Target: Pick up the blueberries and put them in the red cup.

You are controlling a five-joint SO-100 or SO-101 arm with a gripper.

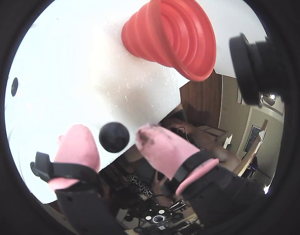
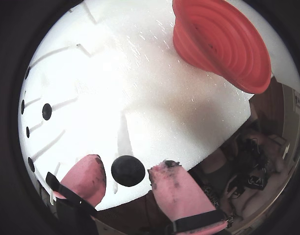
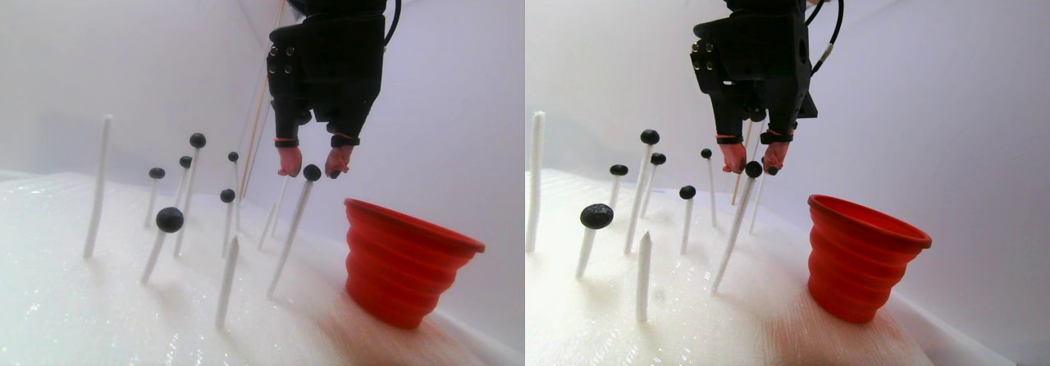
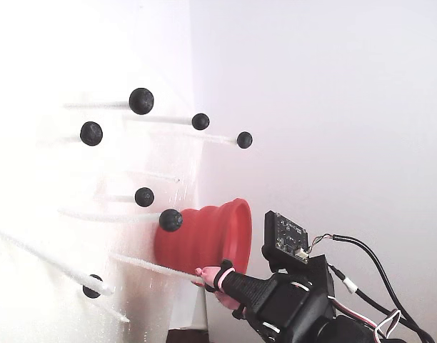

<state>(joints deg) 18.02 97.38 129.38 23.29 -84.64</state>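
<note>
**Pincer open around one blueberry, red cup nearby**

Wrist views: the pincer (image 1: 118,142) was open, pink fingertips (image 1: 79,147) either side of one blueberry (image 1: 114,136), gaps visible on both sides, no contact seen. The red cup (image 1: 172,36) stood near the white foam bench's (image 1: 66,73) edge, well apart from the berry. Same in the other wrist view: pincer (image 2: 125,171), berry (image 2: 128,170), cup (image 2: 218,44), thin white sticks (image 2: 123,132).

Stereo pair: pincer (image 3: 312,162) hung above the bench, berry (image 3: 312,172) atop a tilted stick (image 3: 289,235); other blueberries (image 3: 169,219) on sticks; cup (image 3: 402,259) upright.

Fixed view, sideways: pincer (image 4: 204,275) beside the cup (image 4: 204,239); blueberries (image 4: 141,101) on sticks.
</note>
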